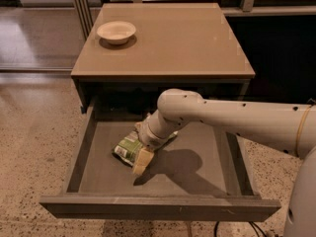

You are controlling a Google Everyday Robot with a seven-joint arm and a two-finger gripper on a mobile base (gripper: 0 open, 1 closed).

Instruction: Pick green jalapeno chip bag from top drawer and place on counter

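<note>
Green jalapeno chip bag (126,150) | in top drawer (163,209) | gripper (140,159) at it, grip unclear

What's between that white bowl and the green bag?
Only bare counter and its front edge, then drawer floor, in the camera view. The gripper sits at the bag.

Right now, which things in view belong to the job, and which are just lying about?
Job: green chip bag in the open drawer; counter above; gripper, down in the drawer at the bag.
Lying about: white bowl on the counter's far left corner.
</note>
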